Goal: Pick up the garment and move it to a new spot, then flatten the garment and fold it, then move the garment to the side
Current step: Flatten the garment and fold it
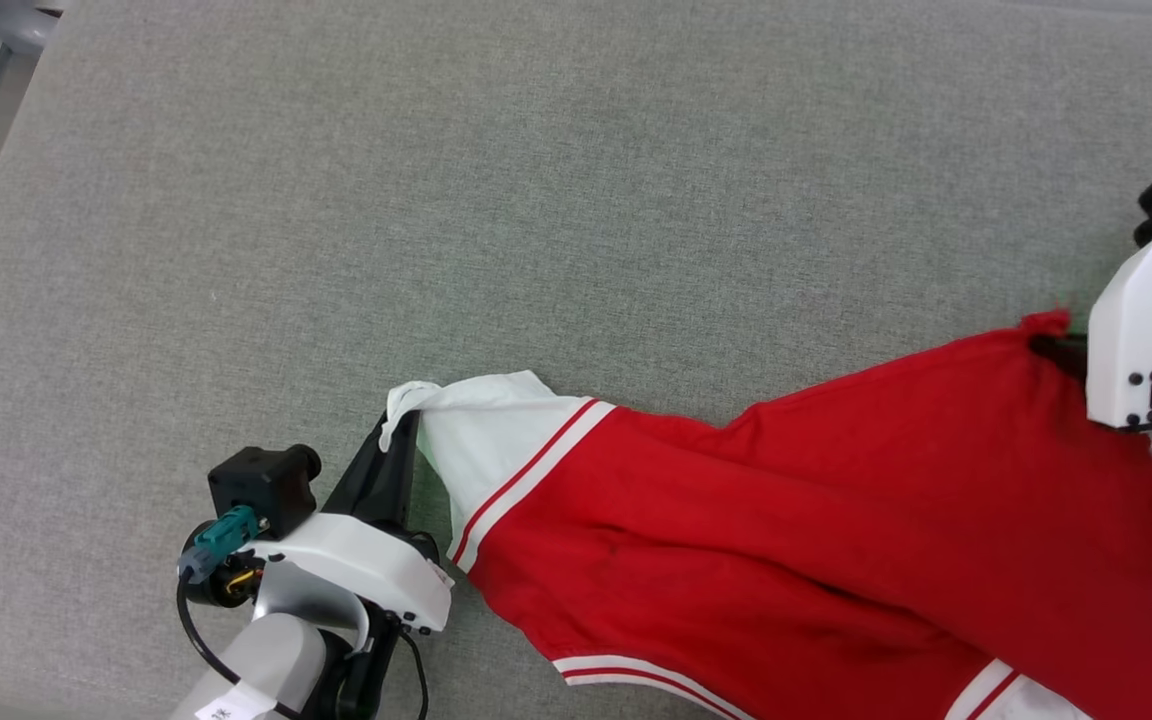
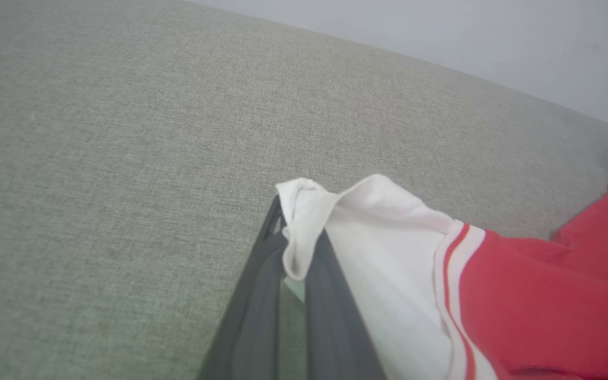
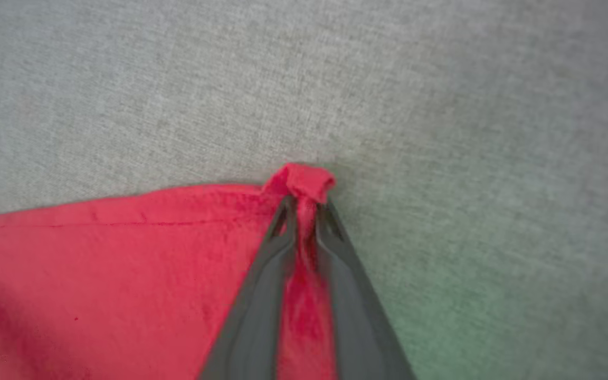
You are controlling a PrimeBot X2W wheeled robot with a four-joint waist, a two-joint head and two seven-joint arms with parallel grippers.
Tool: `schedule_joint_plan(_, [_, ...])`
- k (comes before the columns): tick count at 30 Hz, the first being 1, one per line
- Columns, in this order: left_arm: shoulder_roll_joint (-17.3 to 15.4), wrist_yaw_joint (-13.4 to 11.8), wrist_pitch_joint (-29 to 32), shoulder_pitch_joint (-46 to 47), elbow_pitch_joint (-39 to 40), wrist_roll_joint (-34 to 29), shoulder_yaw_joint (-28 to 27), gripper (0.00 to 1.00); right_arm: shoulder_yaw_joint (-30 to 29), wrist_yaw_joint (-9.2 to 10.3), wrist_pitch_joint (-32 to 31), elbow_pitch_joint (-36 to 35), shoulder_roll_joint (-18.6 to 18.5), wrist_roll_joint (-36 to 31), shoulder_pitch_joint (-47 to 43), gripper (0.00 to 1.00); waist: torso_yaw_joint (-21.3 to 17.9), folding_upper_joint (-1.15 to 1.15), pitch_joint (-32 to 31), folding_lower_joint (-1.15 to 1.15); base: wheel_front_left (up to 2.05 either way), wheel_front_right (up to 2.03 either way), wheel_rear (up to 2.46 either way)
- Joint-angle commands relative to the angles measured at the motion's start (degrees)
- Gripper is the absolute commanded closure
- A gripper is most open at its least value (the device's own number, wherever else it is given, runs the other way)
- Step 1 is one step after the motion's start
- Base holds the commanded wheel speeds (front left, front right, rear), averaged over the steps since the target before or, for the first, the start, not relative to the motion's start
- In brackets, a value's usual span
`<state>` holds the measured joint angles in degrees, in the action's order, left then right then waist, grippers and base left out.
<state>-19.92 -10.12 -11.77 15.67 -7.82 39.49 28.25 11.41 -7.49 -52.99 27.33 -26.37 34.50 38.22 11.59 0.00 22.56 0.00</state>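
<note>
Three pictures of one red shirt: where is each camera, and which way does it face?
Head view: on the robot's head, facing down at the garment on the grey surface; left arm and right arm show.
Left wrist view: on that wrist, facing along the left fingers, jaws shut on the white sleeve.
Right wrist view: on that wrist, facing along the right fingers, jaws shut on a red corner.
Head and left wrist views share that sleeve.
</note>
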Motion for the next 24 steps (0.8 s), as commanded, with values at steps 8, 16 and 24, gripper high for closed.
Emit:
schedule_joint_plan(8, [-2.5,-0.6,-0.3,1.9,-0.4,0.0,-2.2,1.0,-0.2,0.04,8.3,-1.2,1.1,0.2,1.0,1.0,-2.9,0.0,-3.5,0.0,0.0,0.0,0.0])
schedule_joint_plan(16, [-6.8,-0.8,2.4,10.3,-1.4,-0.4,-5.8,1.0,-3.5,0.04,15.7,1.4,3.9,-4.6,4.7,1.0,-7.9,0.0,-8.3,0.0,0.0,0.0,0.0])
schedule_joint_plan(24, [-8.2,2.7,8.7,27.1,-10.4,-2.2,-4.5,1.0,-6.0,0.04,22.7,7.5,7.3,-10.6,11.3,1.0,-11.6,0.0,-10.7,0.0,0.0,0.0,0.0])
